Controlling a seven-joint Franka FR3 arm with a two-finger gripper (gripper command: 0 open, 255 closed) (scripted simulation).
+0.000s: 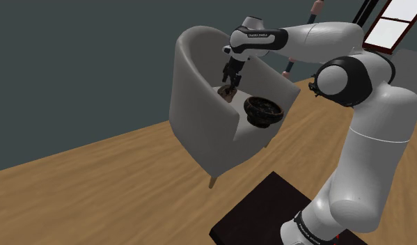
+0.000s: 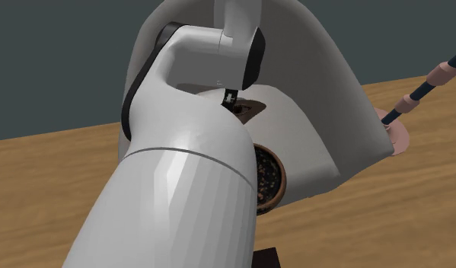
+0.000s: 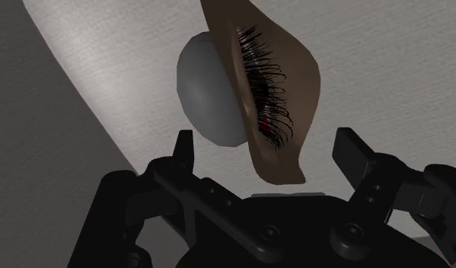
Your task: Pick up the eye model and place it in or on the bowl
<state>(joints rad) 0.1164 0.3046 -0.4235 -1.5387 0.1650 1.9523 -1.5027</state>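
Note:
The eye model (image 3: 275, 91) is a brown lid piece with black lashes and a grey ball behind it. It lies on the seat of a grey armchair (image 1: 196, 104), where it shows as a small brown shape (image 1: 228, 94) at the back of the seat. My gripper (image 1: 230, 82) hangs just above it, open. In the wrist view the gripper (image 3: 268, 152) has its fingers (image 3: 186, 148) standing wide apart on either side of the model's lower tip, not touching it. A dark speckled bowl (image 1: 262, 110) sits on the seat's front part, beside the model; the second exterior view has the bowl (image 2: 268, 179) partly behind my arm.
The armchair's high back and armrests (image 2: 325, 91) wall in the seat on three sides. Wooden floor (image 1: 95, 188) surrounds the chair. My black stand (image 1: 262, 212) is at the shoulder view's lower right. A pink-and-dark pole (image 2: 424, 91) leans beyond the chair.

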